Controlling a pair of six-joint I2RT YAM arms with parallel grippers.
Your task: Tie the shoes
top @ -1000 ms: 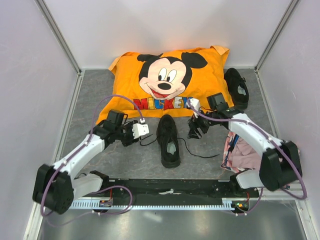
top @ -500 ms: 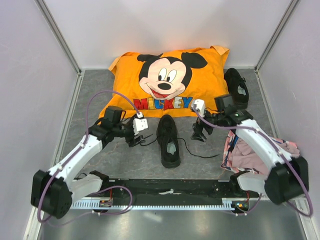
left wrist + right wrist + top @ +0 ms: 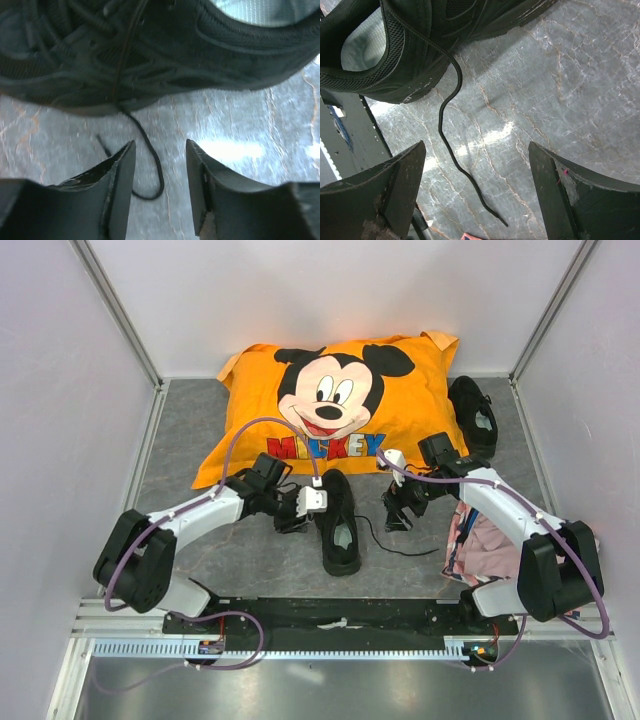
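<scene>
Black low-top lace-up sneaker [image 3: 338, 523] lies mid-way across the grey marbled bench [image 3: 190, 430], toe pointing far, while its twin sneaker [image 3: 473, 415] sits far right beside the orange Mickey Mouse pillow [image 3: 340, 405]. Left claw [image 3: 159, 150] hovers just left of the middle sneaker, partly spread and empty, with a thin black lace end [image 3: 150, 170] on the bench between its fingers. Right claw [image 3: 476, 150], just right of that sneaker, is spread wide and empty over the other loose lace [image 3: 451, 150].

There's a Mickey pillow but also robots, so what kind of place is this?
Probably a robot test booth, not a bedroom: plain white walls close in a grey table, two robot arms are bolted at its near edge, and the pillow and shoes look like props.
</scene>
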